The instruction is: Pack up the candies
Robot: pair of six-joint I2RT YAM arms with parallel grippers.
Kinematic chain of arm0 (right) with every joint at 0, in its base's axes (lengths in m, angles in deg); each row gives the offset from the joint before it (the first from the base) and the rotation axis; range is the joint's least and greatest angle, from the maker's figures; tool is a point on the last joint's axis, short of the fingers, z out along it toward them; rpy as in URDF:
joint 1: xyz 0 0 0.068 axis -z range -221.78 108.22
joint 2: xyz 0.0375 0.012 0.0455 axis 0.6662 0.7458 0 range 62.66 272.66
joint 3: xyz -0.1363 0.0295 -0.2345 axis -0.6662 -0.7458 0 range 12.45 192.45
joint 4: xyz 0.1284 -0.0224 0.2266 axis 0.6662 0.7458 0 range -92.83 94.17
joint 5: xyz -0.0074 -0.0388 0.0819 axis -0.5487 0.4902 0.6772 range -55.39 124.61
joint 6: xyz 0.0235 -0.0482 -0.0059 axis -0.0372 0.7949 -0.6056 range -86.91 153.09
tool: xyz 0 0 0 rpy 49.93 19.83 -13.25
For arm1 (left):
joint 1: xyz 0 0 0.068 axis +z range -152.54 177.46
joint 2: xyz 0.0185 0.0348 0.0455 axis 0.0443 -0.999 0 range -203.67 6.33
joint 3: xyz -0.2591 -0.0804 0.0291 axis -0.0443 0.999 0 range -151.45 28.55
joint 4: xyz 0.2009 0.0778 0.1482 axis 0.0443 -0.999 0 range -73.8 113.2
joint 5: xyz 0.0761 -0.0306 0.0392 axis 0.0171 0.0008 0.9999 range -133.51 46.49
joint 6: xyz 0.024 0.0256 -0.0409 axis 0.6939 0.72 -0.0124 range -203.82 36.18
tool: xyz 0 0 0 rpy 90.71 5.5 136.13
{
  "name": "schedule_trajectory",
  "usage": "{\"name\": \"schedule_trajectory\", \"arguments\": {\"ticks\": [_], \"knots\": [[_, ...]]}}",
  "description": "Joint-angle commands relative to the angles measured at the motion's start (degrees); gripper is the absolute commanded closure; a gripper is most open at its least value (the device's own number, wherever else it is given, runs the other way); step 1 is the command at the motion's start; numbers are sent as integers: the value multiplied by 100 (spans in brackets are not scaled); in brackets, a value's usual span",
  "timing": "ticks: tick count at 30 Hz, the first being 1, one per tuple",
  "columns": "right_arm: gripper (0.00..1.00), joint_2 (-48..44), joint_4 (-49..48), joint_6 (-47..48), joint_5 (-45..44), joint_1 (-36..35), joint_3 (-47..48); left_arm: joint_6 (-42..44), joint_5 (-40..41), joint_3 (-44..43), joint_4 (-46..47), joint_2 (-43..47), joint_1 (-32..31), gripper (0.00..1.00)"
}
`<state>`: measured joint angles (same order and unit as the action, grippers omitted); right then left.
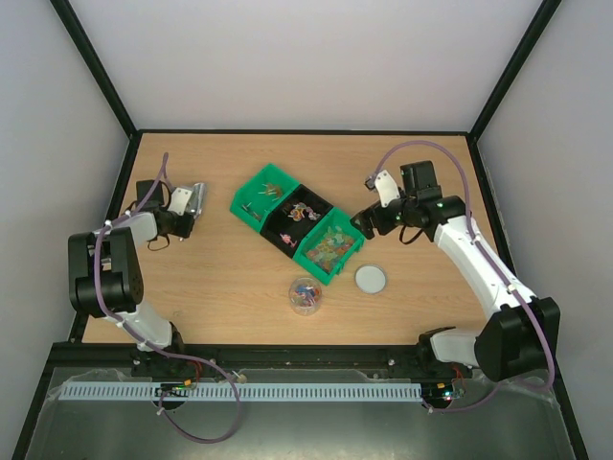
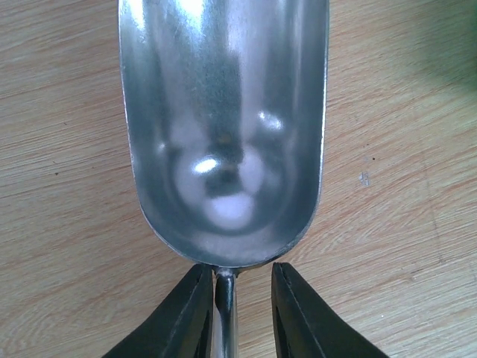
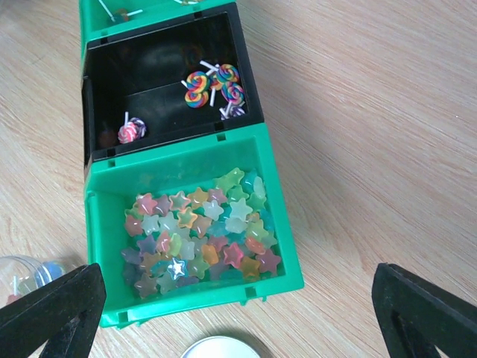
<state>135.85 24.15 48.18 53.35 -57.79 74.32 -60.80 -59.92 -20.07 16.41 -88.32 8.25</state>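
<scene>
Star-shaped candies in mixed colours fill the near green bin. Swirl lollipops lie in the black bin behind it. A clear jar with some candies inside stands in front of the bins. My right gripper hovers open just over the near green bin's front wall, holding nothing. At the far left the metal scoop lies on the table, empty. My left gripper straddles its thin handle; the left finger touches it and a gap shows on the right side.
A round white lid lies on the table right of the jar. A third bin, green, sits at the far end of the row with a few sweets. Black frame rails border the wooden table.
</scene>
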Motion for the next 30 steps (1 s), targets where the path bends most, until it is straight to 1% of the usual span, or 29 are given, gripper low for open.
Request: {"name": "schedule_trajectory", "arguments": {"ticks": [1,8,10,13,17,23,26,30], "knots": [[1,12,388,193,-32,110,124,79,-6,58,-43,25,19,75],[1,28,565,351,23,222,96,111,-76,-62,-224,179,29,60],[1,50,677,451,24,265,100,136,-100,-104,-322,282,23,57],[1,117,881,661,29,327,100,173,-133,-157,-452,481,36,49],[0,212,1048,989,-149,376,-71,246,-143,-236,-630,808,35,42],[11,365,1092,1460,-574,371,-457,449,-247,-389,-969,1344,24,35],[21,578,899,1560,-903,371,-759,515,-407,-502,-1139,1647,-1,33],[31,843,697,1711,-1203,358,-1130,575,-562,-683,-1342,1989,-205,33]]}}
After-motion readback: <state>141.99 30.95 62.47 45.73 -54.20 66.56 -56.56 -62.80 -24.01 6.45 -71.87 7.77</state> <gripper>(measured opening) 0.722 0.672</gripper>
